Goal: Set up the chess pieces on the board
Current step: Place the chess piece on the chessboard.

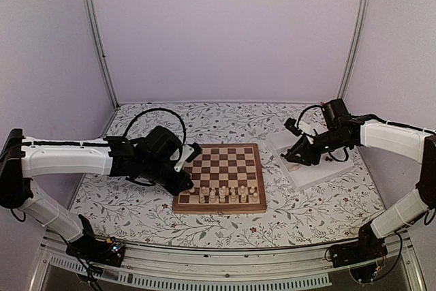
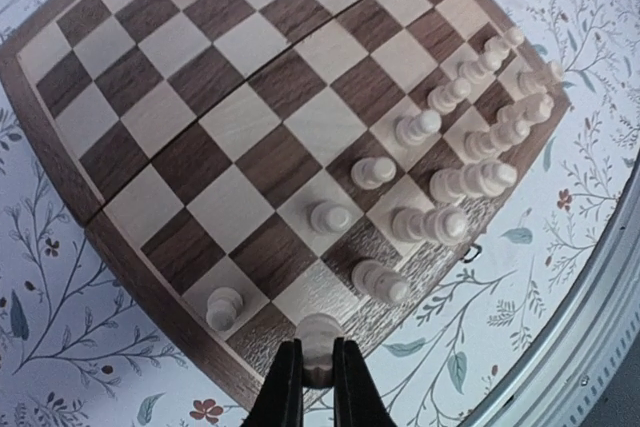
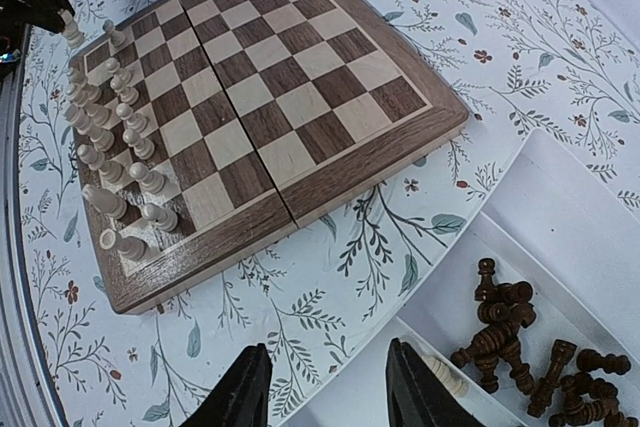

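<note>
1. Currently a pale piece (image 2: 320, 332) is pinched by the left gripper (image 2: 318, 372) at the board's (image 2: 250, 127) corner.
2. Nothing is held by the right gripper (image 3: 330, 392), half-spread beside the board over dark pieces (image 3: 510, 332) in a tray (image 3: 560, 207).
3. Pieces are judged light, slick, easily toppled; the waist is best gripped.

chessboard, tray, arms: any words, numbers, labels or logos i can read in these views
None can be read.
The board shows plain checks, no rank or file marks.
The white tray and floral table cover carry no print.
Parts at the arm bases are too small to read.
</note>
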